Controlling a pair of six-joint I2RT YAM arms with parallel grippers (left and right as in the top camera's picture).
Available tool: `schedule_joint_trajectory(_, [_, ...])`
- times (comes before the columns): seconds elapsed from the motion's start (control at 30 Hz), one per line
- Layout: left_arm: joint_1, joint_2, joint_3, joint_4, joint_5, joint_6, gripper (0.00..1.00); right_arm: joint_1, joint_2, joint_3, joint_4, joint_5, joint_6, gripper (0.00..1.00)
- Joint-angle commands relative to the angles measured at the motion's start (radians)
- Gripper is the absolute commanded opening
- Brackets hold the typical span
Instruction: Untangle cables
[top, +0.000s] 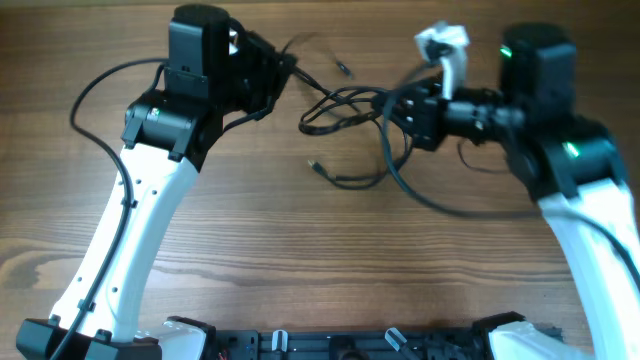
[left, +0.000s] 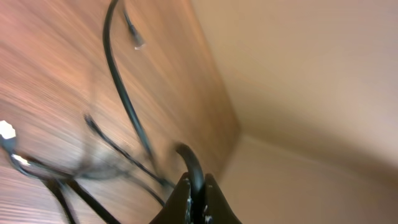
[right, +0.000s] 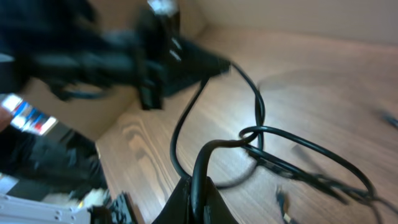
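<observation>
The cables (top: 345, 108) hang as a loose black tangle above the wooden table between the two arms, with small plug ends at the back (top: 343, 70) and front (top: 316, 166). My left gripper (top: 286, 70) is at the tangle's back left. In the left wrist view it (left: 196, 186) is shut on one black cable (left: 124, 93) that arches out from between the fingertips. My right gripper (top: 392, 106) is at the tangle's right side. The right wrist view shows it (right: 198, 193) shut on another cable strand (right: 261, 134) that loops above the table.
A white tag (top: 441, 41) sticks up on the right arm. The left arm (right: 124, 56) shows blurred beyond the cables in the right wrist view. The table's far edge (left: 230, 106) meets a beige wall. A black rail (top: 350, 345) runs along the front edge.
</observation>
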Motion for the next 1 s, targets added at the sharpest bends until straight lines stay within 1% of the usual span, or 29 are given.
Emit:
schedule_joint_trajectory(0.0, [0.004,0.003,0.008,-0.074,-0.264,0.051,0.04,-0.005,-0.095,0.016,-0.008,0.124,0.122,0.04])
schedule_joint_trajectory(0.13, [0.004,0.003,0.008,-0.143,-0.315,0.052,0.05,-0.005,-0.148,0.016,-0.070,0.290,0.202,0.04])
schedule_joint_trajectory(0.2, [0.004,0.003,0.008,-0.173,-0.338,0.079,0.04,-0.005,-0.156,0.016,-0.112,0.386,0.249,0.04])
schedule_joint_trajectory(0.23, [0.004,0.003,0.008,-0.177,-0.340,0.118,0.04,-0.005,-0.156,0.016,-0.133,0.441,0.272,0.04])
schedule_joint_trajectory(0.3, [0.004,0.003,0.008,-0.182,-0.340,0.268,0.04,-0.005,-0.154,0.016,-0.156,0.525,0.309,0.04])
schedule_joint_trajectory(0.37, [0.004,0.003,0.008,-0.192,-0.341,0.385,0.04,-0.008,-0.154,0.016,-0.156,0.584,0.327,0.04])
schedule_joint_trajectory(0.43, [0.004,0.003,0.008,-0.210,-0.352,0.482,0.04,-0.033,-0.154,0.016,-0.154,0.651,0.358,0.04])
schedule_joint_trajectory(0.47, [0.004,0.003,0.008,-0.221,-0.375,0.503,0.04,-0.055,-0.154,0.016,-0.157,0.677,0.380,0.04])
schedule_joint_trajectory(0.53, [0.004,0.003,0.008,-0.230,-0.401,0.526,0.04,-0.103,-0.154,0.016,-0.158,0.689,0.397,0.04])
schedule_joint_trajectory(0.67, [0.004,0.003,0.008,-0.231,-0.458,0.526,0.04,-0.253,-0.154,0.016,-0.165,0.691,0.416,0.04])
schedule_joint_trajectory(0.73, [0.004,0.003,0.008,-0.231,-0.465,0.526,0.10,-0.327,-0.154,0.016,-0.175,0.683,0.420,0.04])
schedule_joint_trajectory(0.77, [0.004,0.003,0.008,-0.231,-0.464,0.526,0.11,-0.360,-0.154,0.016,-0.182,0.671,0.419,0.04])
schedule_joint_trajectory(0.87, [0.004,0.003,0.008,-0.236,-0.462,0.526,0.17,-0.455,-0.153,0.016,-0.200,0.587,0.394,0.04])
schedule_joint_trajectory(0.93, [0.004,0.003,0.008,-0.237,-0.444,0.526,0.17,-0.484,-0.147,0.016,-0.200,0.495,0.336,0.04])
schedule_joint_trajectory(0.97, [0.004,0.003,0.008,-0.236,-0.423,0.526,0.16,-0.485,-0.140,0.016,-0.201,0.447,0.298,0.04])
